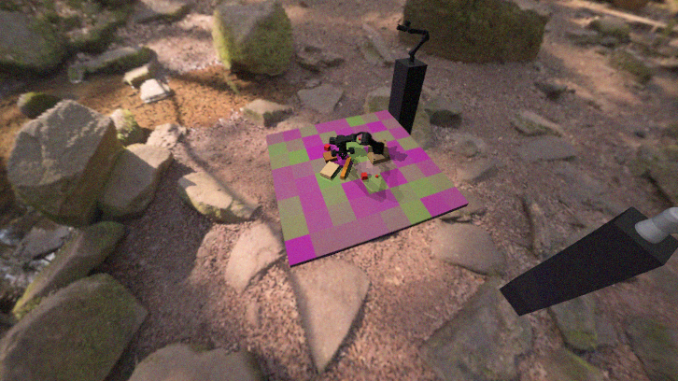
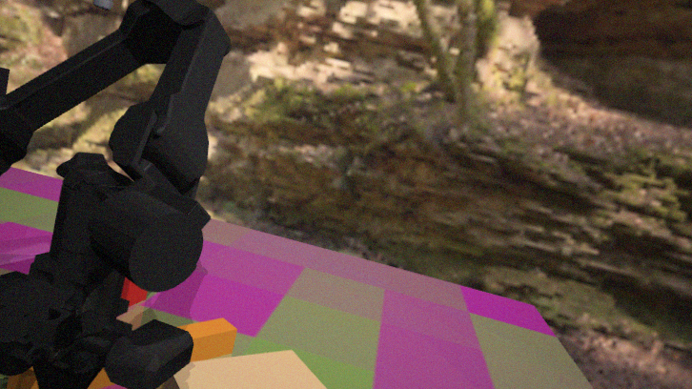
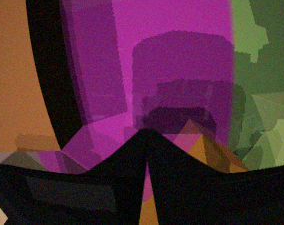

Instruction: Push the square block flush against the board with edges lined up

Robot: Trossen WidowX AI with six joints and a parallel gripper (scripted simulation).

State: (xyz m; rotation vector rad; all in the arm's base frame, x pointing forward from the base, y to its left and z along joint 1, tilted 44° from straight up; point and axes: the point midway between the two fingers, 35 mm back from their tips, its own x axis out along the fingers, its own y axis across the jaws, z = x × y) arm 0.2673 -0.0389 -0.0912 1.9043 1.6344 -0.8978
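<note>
The square block (image 1: 330,156) (image 3: 12,69) is orange-brown and lies flat on the checkered mat, at the left in the wrist view. The board, a long narrow orange bar (image 1: 346,169) (image 2: 212,337) (image 3: 148,214), lies apart from it with magenta mat between them. Its near part is partly behind the arm in the exterior view. My gripper (image 1: 343,156) (image 3: 146,135) is shut and empty. It is low over the mat, near the board's end and beside the square block. Its tips are below the frame in the exterior view, so contact with the mat or the board cannot be told.
A pale tan block (image 1: 330,170) (image 2: 254,372) lies beside the board and close to the square block. Small red pieces (image 1: 364,176) (image 1: 327,147) lie beyond the board and behind the square block. A brown block (image 1: 377,158) is by the arm's base.
</note>
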